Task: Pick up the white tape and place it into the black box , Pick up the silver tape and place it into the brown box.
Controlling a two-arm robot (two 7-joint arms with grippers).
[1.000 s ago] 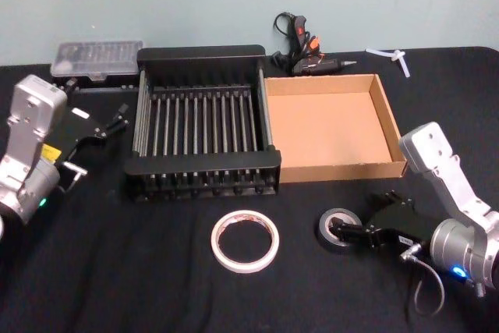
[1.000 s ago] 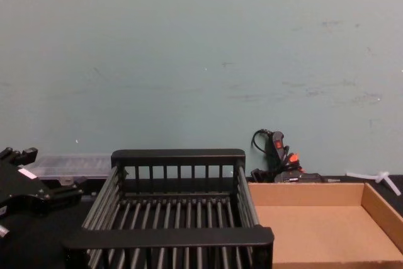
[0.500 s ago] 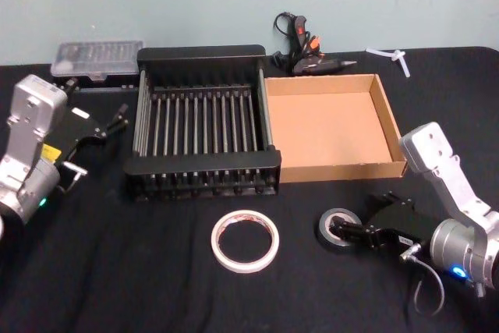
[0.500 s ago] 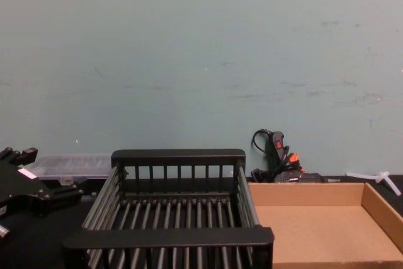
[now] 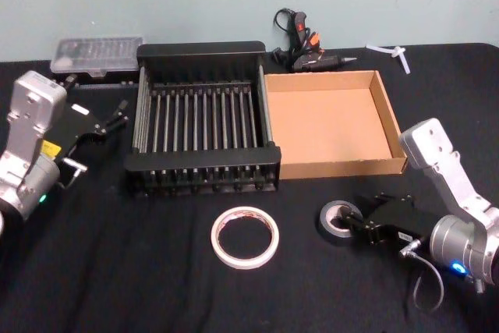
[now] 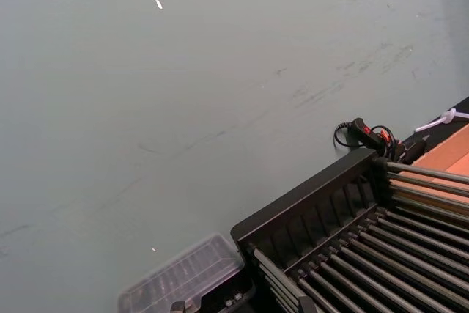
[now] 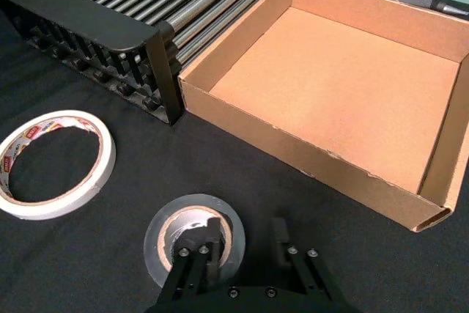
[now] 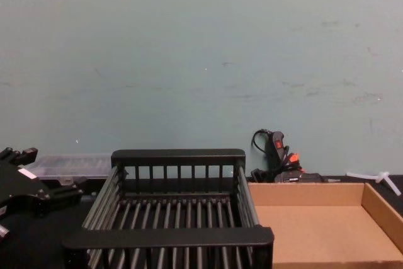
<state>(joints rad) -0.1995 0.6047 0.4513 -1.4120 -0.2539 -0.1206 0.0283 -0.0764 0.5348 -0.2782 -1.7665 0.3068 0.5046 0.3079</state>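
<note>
Presently the right claw [image 7: 245,254] stands parted astride the rim of the dull grey silver tape [image 7: 193,237]; the glossy white tape [image 7: 51,164] ring lies beside it.

We see a matt black cloth tabletop [image 5: 140,271]. On it the black ribbed plastic crate [image 5: 203,52] has a dull sheen on its slats, and the shallow tan cardboard box [image 7: 344,86] looks matt and papery, its front edge rough. The wide white tape roll [image 7: 51,163] is smooth, the small grey-silver tape roll [image 7: 192,238] dull, with a pale paper-like core. A clear plastic case [image 5: 97,52] looks glossy.
</note>
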